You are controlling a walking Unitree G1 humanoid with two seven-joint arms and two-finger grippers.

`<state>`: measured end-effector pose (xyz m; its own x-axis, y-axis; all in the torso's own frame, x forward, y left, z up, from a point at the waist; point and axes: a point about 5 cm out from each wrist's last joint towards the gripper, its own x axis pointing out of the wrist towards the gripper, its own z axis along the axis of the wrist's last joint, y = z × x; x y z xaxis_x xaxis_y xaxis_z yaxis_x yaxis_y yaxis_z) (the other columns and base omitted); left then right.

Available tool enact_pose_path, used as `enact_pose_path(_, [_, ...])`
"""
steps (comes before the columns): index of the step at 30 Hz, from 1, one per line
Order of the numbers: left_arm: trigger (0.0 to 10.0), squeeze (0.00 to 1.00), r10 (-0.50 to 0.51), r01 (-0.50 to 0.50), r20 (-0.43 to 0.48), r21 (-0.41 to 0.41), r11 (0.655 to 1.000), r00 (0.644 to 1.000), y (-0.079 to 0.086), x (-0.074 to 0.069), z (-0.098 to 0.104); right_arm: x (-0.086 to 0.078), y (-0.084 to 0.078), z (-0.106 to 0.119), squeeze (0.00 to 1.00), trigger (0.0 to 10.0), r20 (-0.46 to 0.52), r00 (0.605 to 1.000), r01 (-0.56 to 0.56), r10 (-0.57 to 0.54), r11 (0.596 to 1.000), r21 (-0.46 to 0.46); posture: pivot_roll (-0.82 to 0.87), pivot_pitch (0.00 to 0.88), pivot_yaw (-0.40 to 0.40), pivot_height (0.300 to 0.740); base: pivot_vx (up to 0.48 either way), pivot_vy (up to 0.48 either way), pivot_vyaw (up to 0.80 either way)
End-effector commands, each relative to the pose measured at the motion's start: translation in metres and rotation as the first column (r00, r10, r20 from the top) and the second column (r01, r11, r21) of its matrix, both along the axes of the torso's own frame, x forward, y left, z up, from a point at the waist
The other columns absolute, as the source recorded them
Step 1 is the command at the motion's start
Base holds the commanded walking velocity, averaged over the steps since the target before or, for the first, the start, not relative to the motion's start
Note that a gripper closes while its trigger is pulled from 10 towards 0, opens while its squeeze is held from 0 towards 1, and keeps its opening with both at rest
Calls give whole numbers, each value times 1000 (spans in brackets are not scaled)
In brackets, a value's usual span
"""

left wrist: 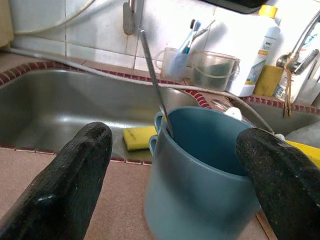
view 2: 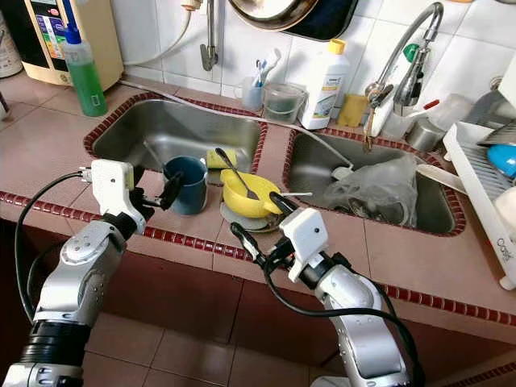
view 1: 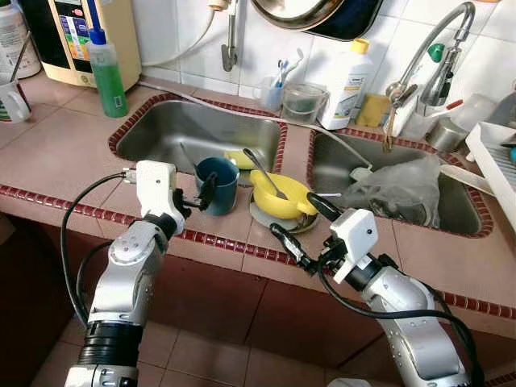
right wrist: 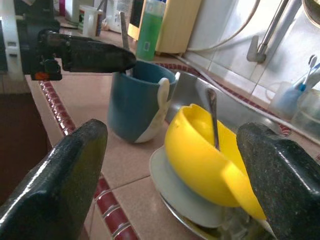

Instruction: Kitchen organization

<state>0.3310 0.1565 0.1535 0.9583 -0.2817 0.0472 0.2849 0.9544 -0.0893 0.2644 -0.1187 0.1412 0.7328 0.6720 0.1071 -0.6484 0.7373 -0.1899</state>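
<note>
A blue mug (view 1: 218,184) with a metal utensil standing in it sits on the tiled counter strip in front of the left sink (view 1: 161,129). My left gripper (view 1: 201,197) is open at the mug's near side, with its fingers (left wrist: 75,175) on either side of the mug (left wrist: 200,175) and apart from it. Just right of the mug, a yellow bowl (view 1: 278,196) with a spoon (view 1: 262,171) in it tilts on a white plate (right wrist: 175,185). My right gripper (view 1: 305,226) is open, close in front of the bowl (right wrist: 200,155) and holding nothing.
A green soap bottle (view 1: 107,72) stands at the back left. A white bottle (view 1: 348,76) and a faucet (view 1: 435,48) are at the back right. A yellow sponge (view 1: 235,159) lies in the left sink. A crumpled plastic bag (view 1: 399,189) lies in the right sink. A dish rack (view 1: 492,153) is at the far right.
</note>
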Motion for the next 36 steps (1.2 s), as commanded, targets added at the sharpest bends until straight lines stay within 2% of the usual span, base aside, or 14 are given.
enact_pose_path(1, [10000, 0, -5, 4, -15, -16, 1000, 1000, -3, 5, 3, -2, 0, 8, 0, 10000, 21, 999, -24, 24, 1000, 0, 49, 0, -82, 740, 0, 0, 0])
enact_pose_path(6, [10000, 0, -10, 10, -11, -26, 1000, 1000, -2, 8, 9, -5, 3, 10, 0, 10000, 20, 999, -50, 50, 999, 1, 51, 0, -79, 740, 0, 0, 0])
enact_pose_path(8, [10000, 0, -2, 1, -18, -40, 999, 1000, 3, 12, 14, -9, 6, 11, 0, 10000, 9, 996, -83, 83, 997, 4, 51, 0, -75, 740, 0, 0, 0])
enact_pose_path(15, [10000, 0, 7, -8, -17, -48, 999, 1000, 9, 20, 23, -11, 9, 11, 0, 10000, 2, 996, -92, 92, 996, 0, 49, 0, -65, 740, 0, 0, 0])
enact_pose_path(28, [10000, 0, -24, 20, -58, -72, 997, 998, 0, 29, 24, -12, 9, 12, 0, 10000, 0, 997, -73, 73, 997, -6, 34, 0, -56, 740, 0, 0, 0])
enact_pose_path(29, [9647, 0, -26, 22, -57, -75, 997, 998, -1, 30, 25, -12, 9, 12, 0, 10000, 0, 997, -71, 71, 997, -6, 34, 0, -55, 740, 0, 0, 0])
enact_pose_path(30, [4235, 0, -33, 28, -47, -90, 996, 998, -2, 30, 27, -12, 9, 12, 0, 10000, 0, 998, -70, 70, 998, -8, 35, 0, -54, 740, 0, 0, 0])
enact_pose_path(31, [0, 0, -42, 38, -32, -104, 994, 999, -3, 31, 31, -12, 9, 12, 0, 10000, 0, 998, -68, 68, 998, -8, 35, 0, -53, 740, 0, 0, 0])
enact_pose_path(36, [0, 0, -52, 50, -17, -107, 993, 998, -1, 30, 35, -11, 10, 12, 0, 10000, 1, 998, -64, 64, 998, -10, 42, 0, -48, 740, 0, 0, 0])
